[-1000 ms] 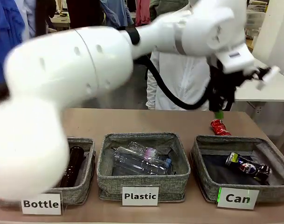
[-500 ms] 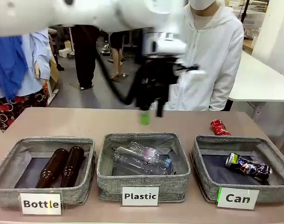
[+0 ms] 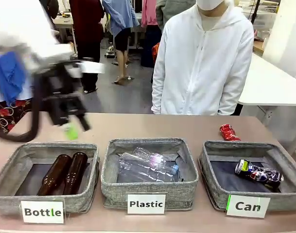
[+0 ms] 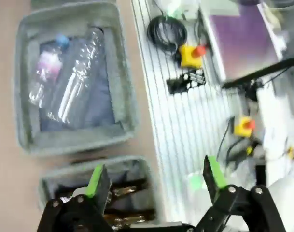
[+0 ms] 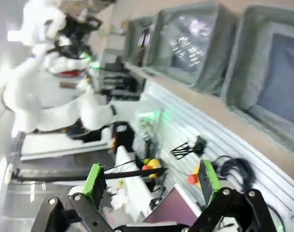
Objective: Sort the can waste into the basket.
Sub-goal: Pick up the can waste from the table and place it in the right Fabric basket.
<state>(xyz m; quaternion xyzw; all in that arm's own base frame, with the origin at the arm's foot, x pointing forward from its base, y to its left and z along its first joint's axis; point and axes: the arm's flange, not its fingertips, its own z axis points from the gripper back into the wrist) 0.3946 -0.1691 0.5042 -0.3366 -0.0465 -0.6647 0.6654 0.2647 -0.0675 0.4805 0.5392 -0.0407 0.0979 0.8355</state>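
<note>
my left gripper (image 3: 72,127) hangs blurred over the far rim of the bottle basket (image 3: 45,145), jaws spread wide with nothing between them. the red can (image 3: 229,132) lies on the table (image 3: 186,126) just behind the can basket (image 3: 212,187), and the dark can (image 3: 259,173) lies inside it. my right gripper (image 5: 151,178) is wide open too, empty.

Two brown bottles (image 3: 65,173) lie side by side in the Bottle basket (image 3: 45,145); clear plastic bottles (image 3: 148,165), maybe three, crowd the Plastic basket (image 3: 143,141).
</note>
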